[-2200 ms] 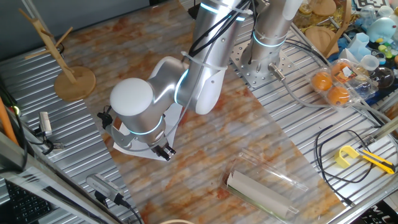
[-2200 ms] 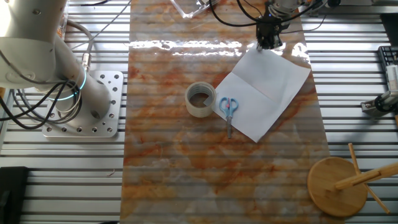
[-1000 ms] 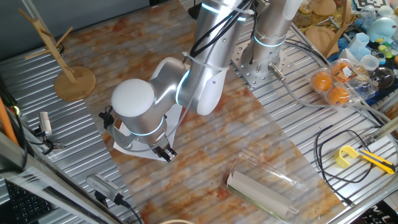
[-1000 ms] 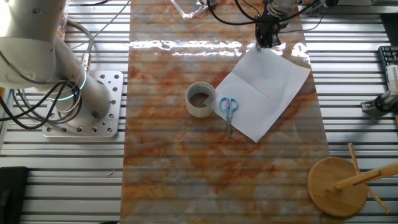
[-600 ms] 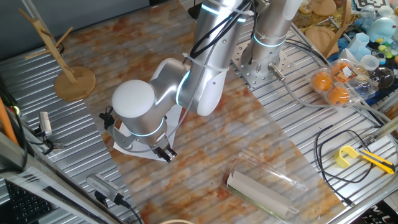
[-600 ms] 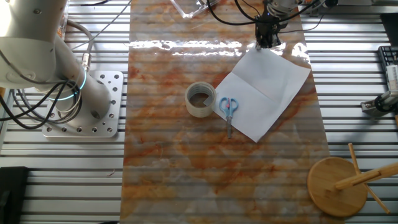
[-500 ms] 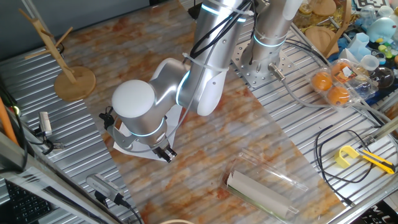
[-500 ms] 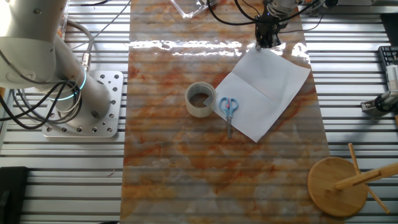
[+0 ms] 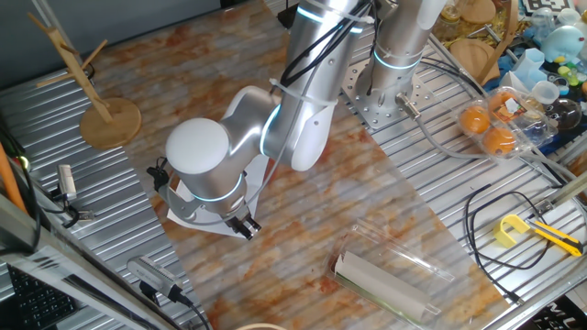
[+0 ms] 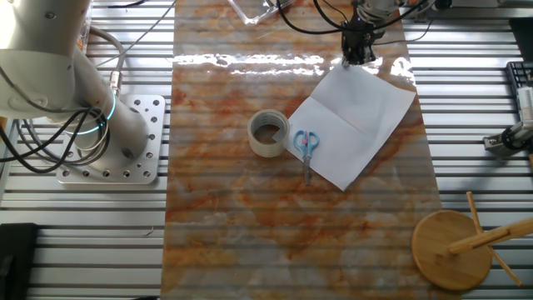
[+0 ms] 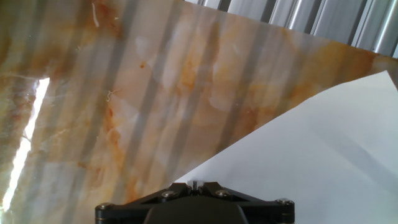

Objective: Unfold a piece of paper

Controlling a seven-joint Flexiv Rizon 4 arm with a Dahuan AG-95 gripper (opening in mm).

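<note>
The piece of paper [image 10: 354, 125] lies spread out flat on the marbled mat [image 10: 216, 208], white, with a crease across its middle. My gripper [image 10: 358, 57] stands at its far corner. In the hand view the gripper [image 11: 194, 184] has its jaws closed together right at the paper's edge [image 11: 311, 162], with a thin white sliver between them. In one fixed view the gripper [image 9: 243, 224] is low over the paper [image 9: 188, 217], which the arm mostly hides.
A cream tape roll [image 10: 269, 133] and blue-handled scissors [image 10: 306, 146] sit at the paper's left edge, the scissors partly on it. A wooden stand [image 10: 454, 248] is at the near right. A beige rolled sheet in clear plastic [image 9: 385, 280] lies on the mat.
The gripper has shifted very slightly since 2.2 s ago and has been still since. The paper has not moved.
</note>
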